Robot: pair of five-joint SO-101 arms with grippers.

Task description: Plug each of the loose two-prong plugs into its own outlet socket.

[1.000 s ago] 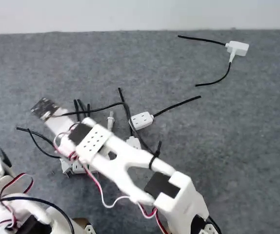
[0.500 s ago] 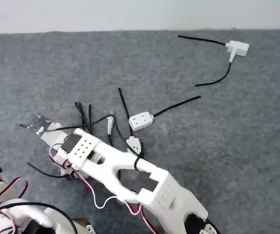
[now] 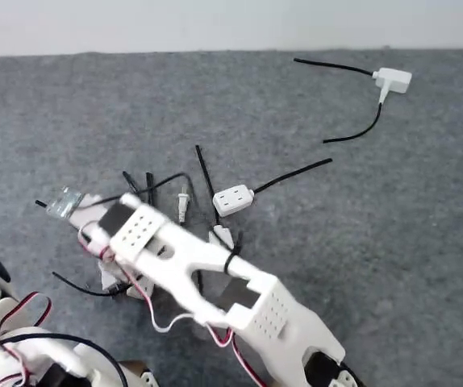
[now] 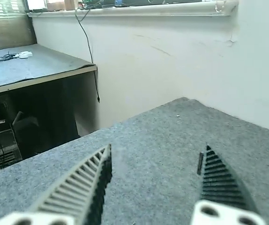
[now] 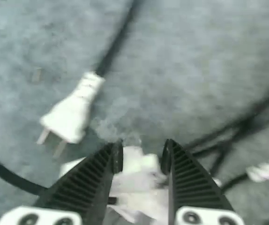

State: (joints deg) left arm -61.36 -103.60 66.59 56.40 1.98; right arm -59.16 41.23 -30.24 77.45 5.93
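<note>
The likeliest trouble, as I judged it, was the tangle. The right gripper (image 5: 142, 145) had its jaws drawn narrow on a white piece (image 5: 137, 171), plug or socket I could not tell, at the near left of the grey mat (image 3: 336, 242). Black cords (image 3: 203, 173) crossed close around it. A pull on the trailing cord could have snagged those strands and dragged the small plug (image 3: 182, 201) or the outlet socket (image 3: 233, 198) just right of it out of place. The hold also looked shallow, near the jaw tips, so the piece might have twisted and left its prongs or slots badly lined up for mating. Another two-prong plug (image 5: 71, 115) lay flat just beside the jaws and could have been knocked. The left gripper (image 4: 158, 149) hung wide apart with nothing between its fingers, at the near left edge and well away from the cords, so it steadied nothing. Compared with a second before, the right gripper had come nearer, taking the cord with it so that its curve had shifted. The middle socket and the far-right socket (image 3: 393, 78) had stayed put.
</note>
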